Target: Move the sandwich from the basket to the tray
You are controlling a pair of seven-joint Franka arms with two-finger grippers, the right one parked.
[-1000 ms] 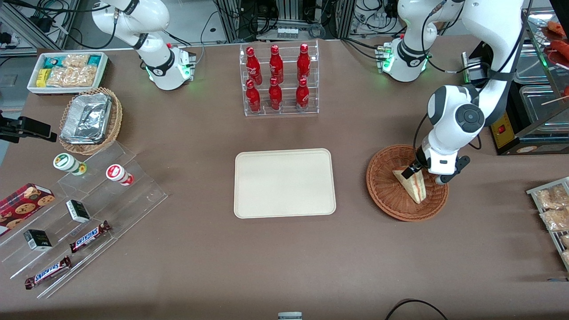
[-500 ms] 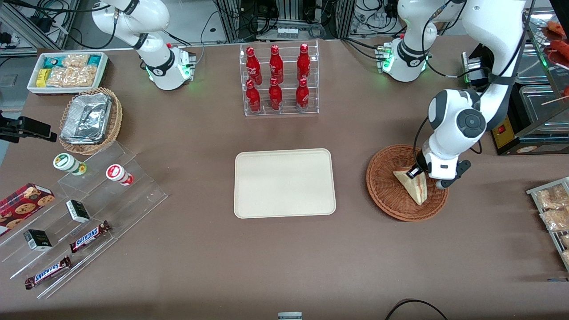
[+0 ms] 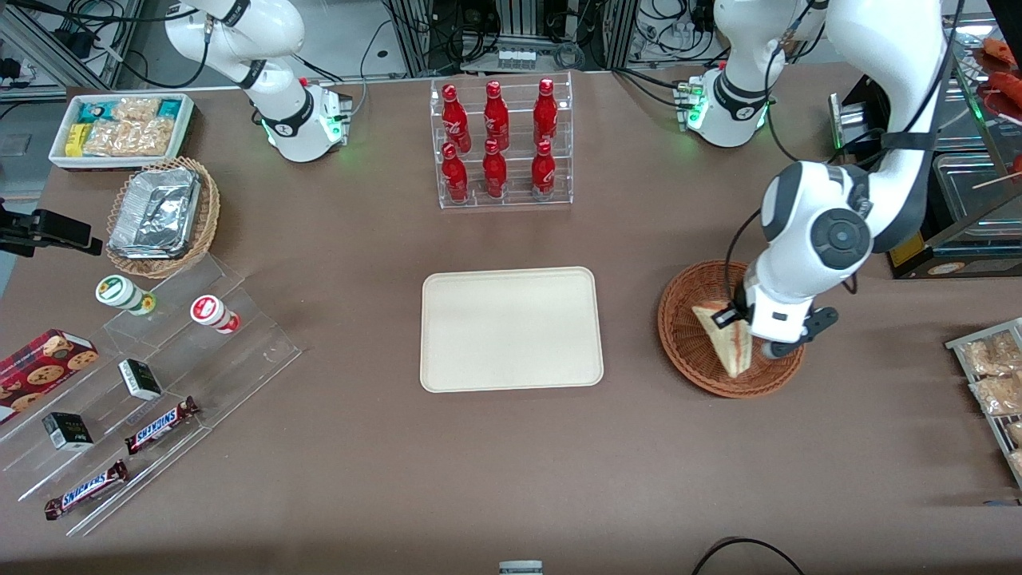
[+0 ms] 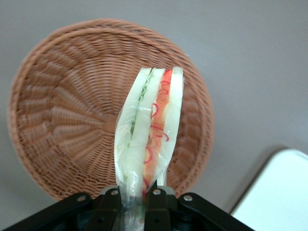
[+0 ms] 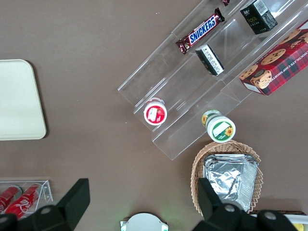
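Observation:
My left gripper [image 3: 736, 317] [image 4: 133, 195] is shut on the sandwich [image 3: 725, 340] [image 4: 150, 130], a plastic-wrapped triangular wedge with red, orange and green filling. I hold it by one end, lifted above the reddish-brown wicker basket [image 3: 685, 335] [image 4: 67, 115], its point hanging toward the front camera. The cream tray [image 3: 511, 329] [image 4: 281, 197] [image 5: 17, 98] lies flat at the table's middle, beside the basket toward the parked arm's end.
A clear rack of red bottles [image 3: 501, 144] stands farther from the front camera than the tray. A tan basket of foil containers [image 3: 162, 214], a white snack bin [image 3: 121, 129] and acrylic steps with snacks [image 3: 136, 375] sit toward the parked arm's end. Bagged snacks [image 3: 990, 375] lie at the working arm's end.
The gripper has risen and shifted slightly toward the tray, lifting the sandwich off the basket floor.

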